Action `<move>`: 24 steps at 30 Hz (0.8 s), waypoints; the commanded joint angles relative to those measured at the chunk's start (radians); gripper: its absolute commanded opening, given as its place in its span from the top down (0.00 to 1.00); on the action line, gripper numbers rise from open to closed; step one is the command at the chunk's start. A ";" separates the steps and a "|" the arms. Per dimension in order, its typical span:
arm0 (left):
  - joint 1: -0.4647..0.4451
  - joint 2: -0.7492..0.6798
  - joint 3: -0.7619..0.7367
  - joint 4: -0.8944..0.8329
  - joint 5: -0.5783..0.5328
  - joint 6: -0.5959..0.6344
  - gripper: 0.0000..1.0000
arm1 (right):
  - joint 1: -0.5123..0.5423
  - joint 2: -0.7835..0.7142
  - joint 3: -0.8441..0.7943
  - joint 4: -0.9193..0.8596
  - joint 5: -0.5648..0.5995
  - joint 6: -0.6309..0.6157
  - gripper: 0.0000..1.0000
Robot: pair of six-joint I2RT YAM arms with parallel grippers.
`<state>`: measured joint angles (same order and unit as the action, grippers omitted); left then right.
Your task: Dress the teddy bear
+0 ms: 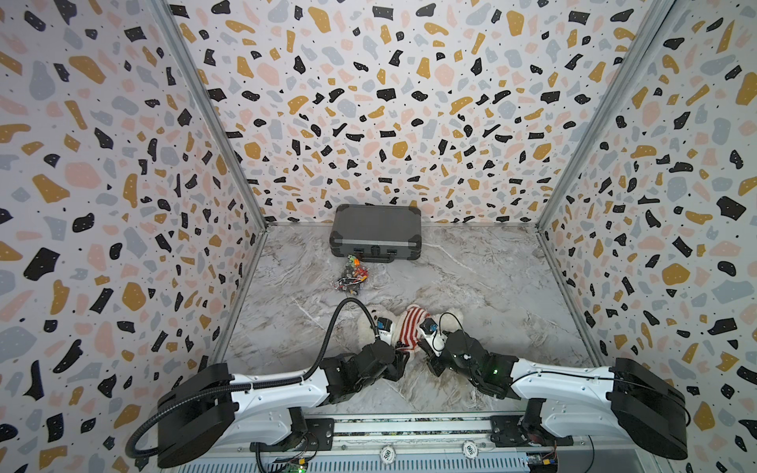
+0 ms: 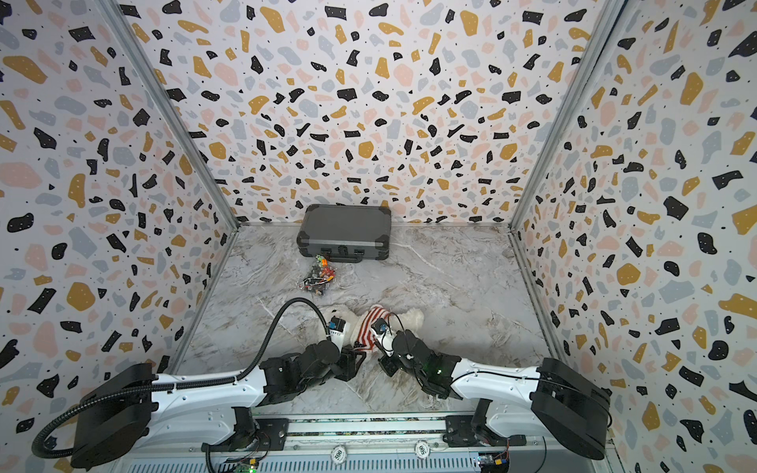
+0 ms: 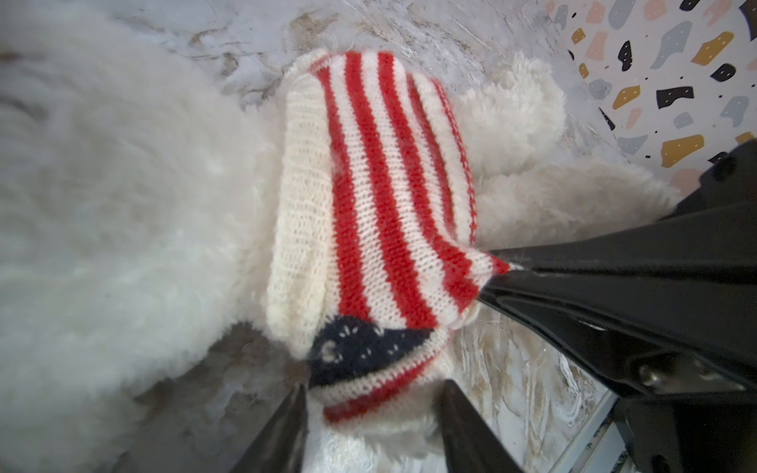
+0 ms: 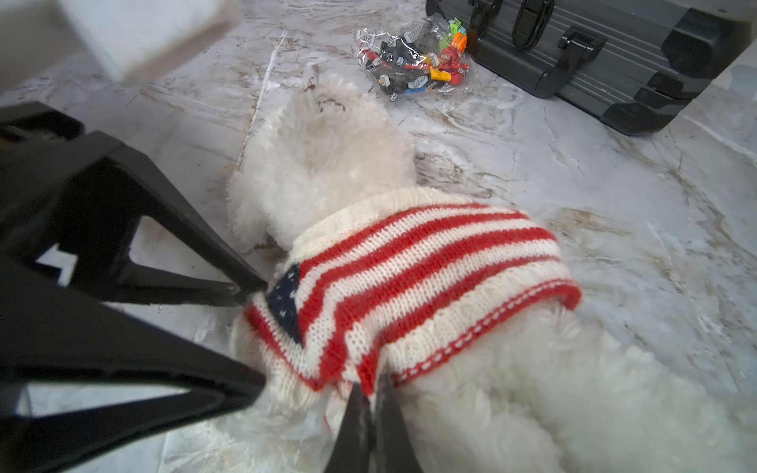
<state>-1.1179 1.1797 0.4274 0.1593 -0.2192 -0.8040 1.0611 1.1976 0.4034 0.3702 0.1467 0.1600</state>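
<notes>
Counting one marbled table (image 1: 491,286). Finding one grey case (image 1: 376,231) lying closed at the back wall, well apart from the arms. Spotting one bear (image 4: 327,164) lying near the front middle, between both arms, wearing one striped sweater (image 4: 430,266) round the body. Losing part of the bear behind the wrists in both top views. Noting one bag (image 1: 351,276) of bricks between case and bear, right up against the case. Counting two grippers: left gripper (image 3: 375,387) half open astride the sweater's navy corner, right gripper (image 4: 370,393) pinching the hem tight.

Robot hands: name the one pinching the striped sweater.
The right hand, shut on the red-and-white striped knitted sweater; the left hand is open, straddling its navy corner.
</notes>
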 commanded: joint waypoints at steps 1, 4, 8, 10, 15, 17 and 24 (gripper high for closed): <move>-0.021 -0.005 0.033 -0.013 -0.036 -0.021 0.39 | 0.008 0.000 0.016 0.038 0.004 0.019 1.00; -0.035 -0.008 0.024 -0.015 -0.045 -0.042 0.44 | 0.007 -0.001 0.014 0.043 0.004 0.023 1.00; -0.042 0.001 -0.002 0.017 -0.051 -0.074 0.53 | 0.011 0.003 0.015 0.050 0.001 0.024 1.00; -0.042 0.003 -0.008 0.024 -0.066 -0.074 0.56 | 0.011 0.003 0.013 0.050 0.001 0.024 1.00; -0.042 0.003 -0.007 0.016 -0.079 -0.109 0.72 | 0.015 0.000 0.012 0.044 0.004 0.025 1.00; -0.042 -0.012 -0.020 0.017 -0.079 -0.112 0.82 | 0.015 -0.008 0.008 0.042 0.011 0.027 1.00; -0.042 -0.091 -0.044 -0.058 -0.090 -0.088 1.00 | 0.012 -0.026 -0.004 0.030 0.038 0.033 1.00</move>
<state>-1.1553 1.1278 0.3988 0.1368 -0.2737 -0.9085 1.0698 1.2026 0.4019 0.3950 0.1612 0.1791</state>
